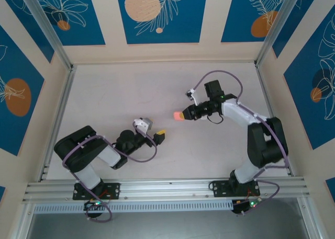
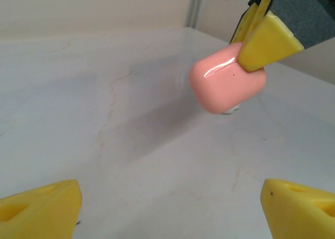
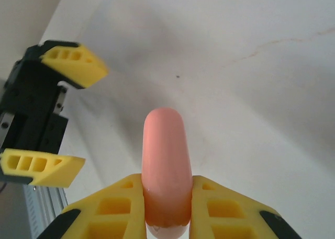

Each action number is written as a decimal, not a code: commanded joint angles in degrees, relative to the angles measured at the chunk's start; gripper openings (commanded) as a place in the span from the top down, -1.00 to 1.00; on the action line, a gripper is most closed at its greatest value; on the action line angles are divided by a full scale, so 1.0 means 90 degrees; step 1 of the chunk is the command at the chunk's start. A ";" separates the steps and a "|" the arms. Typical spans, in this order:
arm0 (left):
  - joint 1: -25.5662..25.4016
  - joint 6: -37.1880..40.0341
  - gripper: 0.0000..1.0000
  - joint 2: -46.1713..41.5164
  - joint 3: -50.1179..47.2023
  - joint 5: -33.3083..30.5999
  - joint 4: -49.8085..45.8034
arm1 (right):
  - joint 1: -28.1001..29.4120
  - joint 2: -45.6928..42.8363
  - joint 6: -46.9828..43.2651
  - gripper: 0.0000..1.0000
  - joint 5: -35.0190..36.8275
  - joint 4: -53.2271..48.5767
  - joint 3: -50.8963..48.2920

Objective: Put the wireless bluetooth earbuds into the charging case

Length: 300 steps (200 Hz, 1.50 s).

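Near mid-frame the right gripper (image 1: 184,115) pinches the glossy charging case (image 1: 178,116) across its flat sides, seemingly well above the worktop (image 1: 120,92); it is stiff, likely light and slippery, while the left gripper (image 1: 160,135) gapes wide, empty.

charging case (image 3: 163,145) | near end hidden (by right end effector (image 3: 166,180) fingers)

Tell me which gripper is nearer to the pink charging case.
Right. The right gripper is shut on the charging case, one finger on each side. The left gripper is open and apart from the case, facing it across a gap.
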 commanded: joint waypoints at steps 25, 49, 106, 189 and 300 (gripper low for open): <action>0.0004 -0.0174 -0.80 0.0024 -0.0296 -0.1138 0.0190 | -0.0054 0.1048 0.0564 0.68 0.0125 -0.1042 0.0835; 0.0002 -0.0173 -0.82 0.0060 -0.0302 -0.1239 0.0070 | -0.0113 0.1458 0.0659 0.68 0.0228 -0.1283 0.1164; 0.0000 -0.0196 -0.89 0.0301 -0.0322 -0.1274 0.0188 | -0.0285 0.2040 0.0770 0.66 0.0453 -0.1705 0.1650; 0.0005 -0.0159 -0.90 -0.0126 -0.0175 -0.1634 -0.0734 | -0.0416 0.2194 0.0917 0.27 0.1128 -0.2077 0.1861; 0.0266 0.1132 -0.99 -0.3605 0.1129 -0.2993 -0.6228 | -0.0764 0.0332 0.1238 -0.17 0.2259 -0.0496 0.1086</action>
